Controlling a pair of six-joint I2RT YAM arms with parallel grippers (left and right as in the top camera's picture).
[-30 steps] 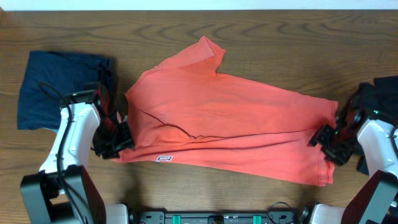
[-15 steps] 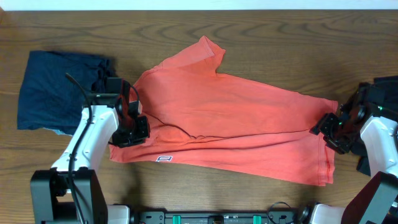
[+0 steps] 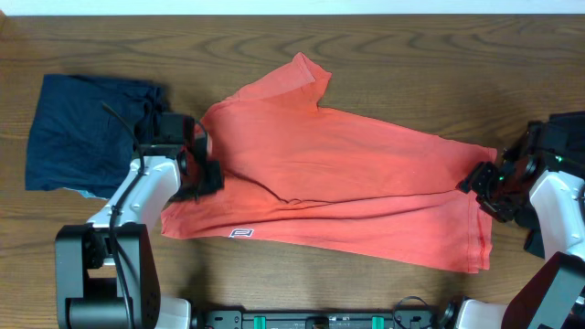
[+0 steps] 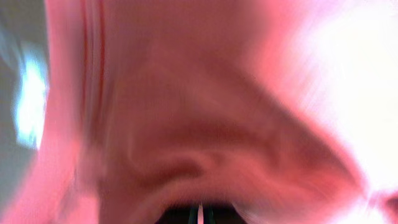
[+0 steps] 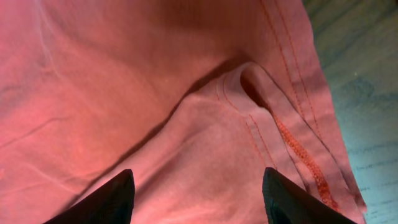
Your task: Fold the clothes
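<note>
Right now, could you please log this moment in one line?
orange shirt: spread out, rumpled | left pincer: on shirt's left edge, grip unclear | right pincer: open over shirt's right hem | navy garment: far left

Dark wood-grain desk (image 3: 384, 55), orange shirt (image 3: 347, 174) spread at a slant across its middle, folded navy garment (image 3: 78, 132) lying near the shirt on my left, black cloth (image 3: 567, 132) at my right edge.
</note>
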